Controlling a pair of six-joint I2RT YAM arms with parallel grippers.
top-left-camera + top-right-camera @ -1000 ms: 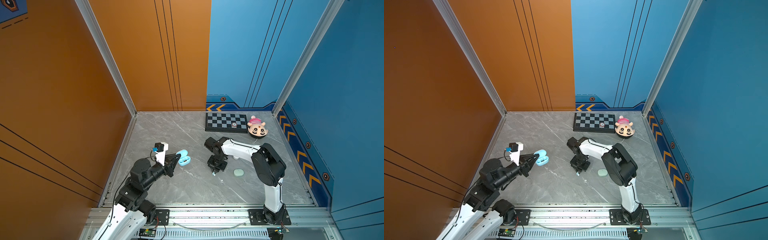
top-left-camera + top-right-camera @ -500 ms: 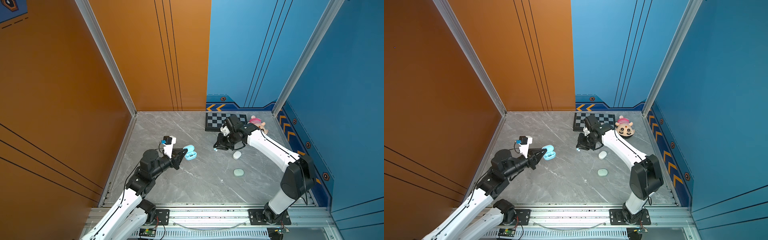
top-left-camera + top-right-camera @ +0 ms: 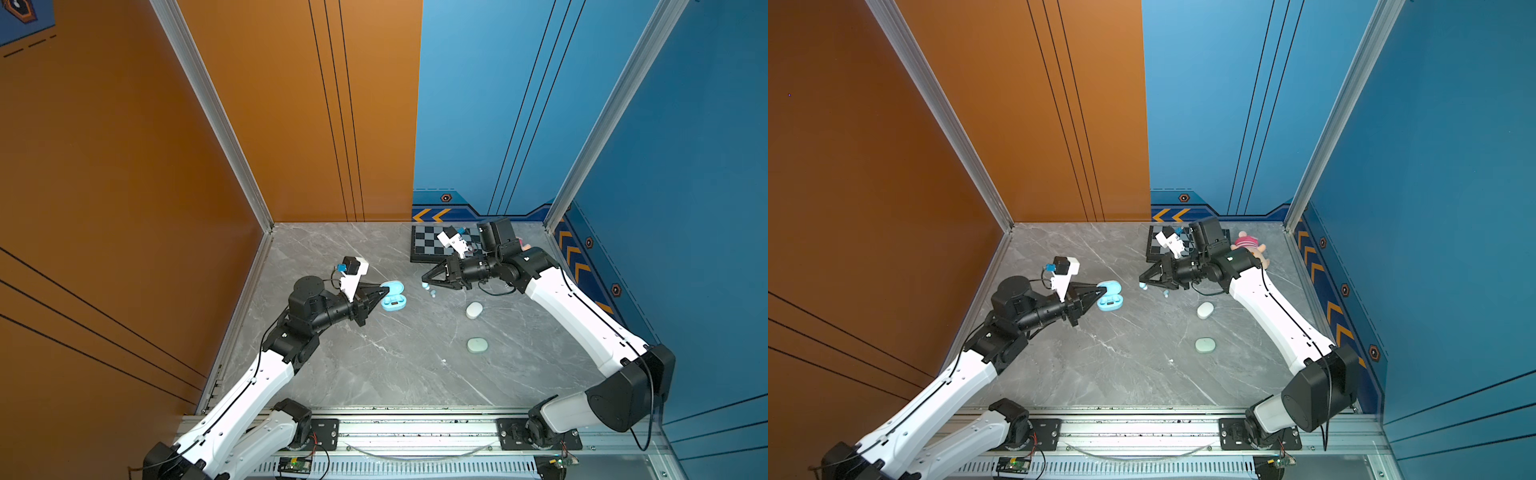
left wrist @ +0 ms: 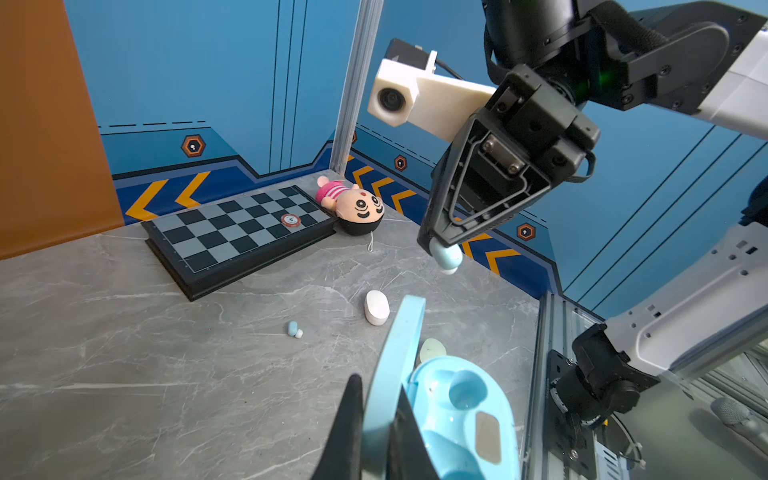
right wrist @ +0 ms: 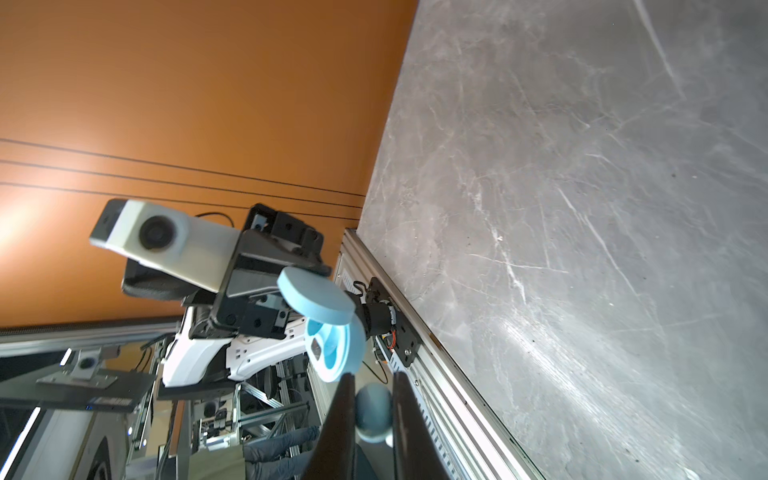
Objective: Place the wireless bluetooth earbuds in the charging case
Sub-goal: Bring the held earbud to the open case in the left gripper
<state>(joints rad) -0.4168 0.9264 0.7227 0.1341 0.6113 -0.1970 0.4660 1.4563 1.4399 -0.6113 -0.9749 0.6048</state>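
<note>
My left gripper (image 4: 378, 390) is shut on the raised lid of the open pale blue charging case (image 4: 461, 411), holding it above the table at the left in both top views (image 3: 392, 296) (image 3: 1111, 296). Its two earbud wells are empty. My right gripper (image 5: 372, 382) is shut on a pale blue earbud (image 5: 373, 409), held in the air a short way right of the case, tips pointing at it (image 3: 424, 279). A second pale blue earbud (image 4: 294, 329) lies on the table below the right gripper (image 3: 1165, 293).
A closed white case (image 3: 474, 310) and a closed mint green case (image 3: 477, 345) lie on the grey table right of centre. A chessboard (image 4: 232, 232) and a plush doll (image 4: 357, 203) sit at the back right. Walls enclose three sides.
My right gripper rose from the table centre with the earbud and swung back towards the case, uncovering the white case. My left arm carried the open case rightward and a little farther back.
</note>
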